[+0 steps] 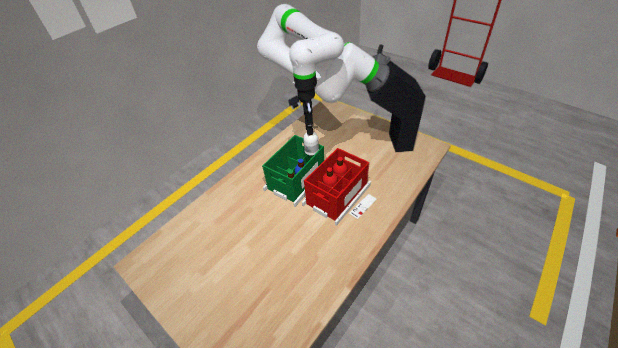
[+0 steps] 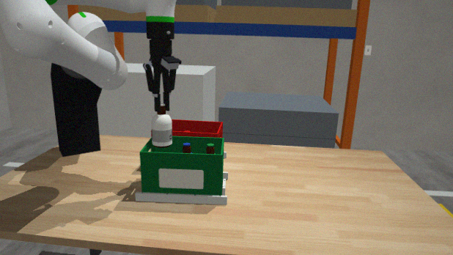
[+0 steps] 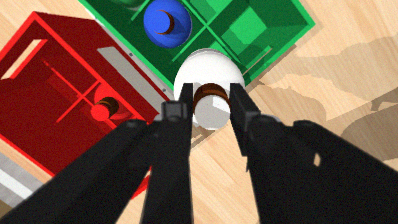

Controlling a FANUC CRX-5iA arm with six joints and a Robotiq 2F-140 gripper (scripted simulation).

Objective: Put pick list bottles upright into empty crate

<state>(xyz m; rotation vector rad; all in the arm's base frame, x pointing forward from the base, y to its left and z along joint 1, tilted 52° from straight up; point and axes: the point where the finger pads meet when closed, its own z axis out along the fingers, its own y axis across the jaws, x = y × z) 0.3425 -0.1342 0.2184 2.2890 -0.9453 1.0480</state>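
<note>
Wooden worktop [image 2: 293, 205] carried the green crate [image 2: 182, 172] and red crate [image 1: 336, 189] side by side. The gripper [image 2: 161, 105], its jaws pinching the neck of the white bottle [image 2: 161, 130], held it upright, its base at the green crate's rim. The red crate lay just beside it. The arm hung vertically, wrist pointing straight down.
</note>
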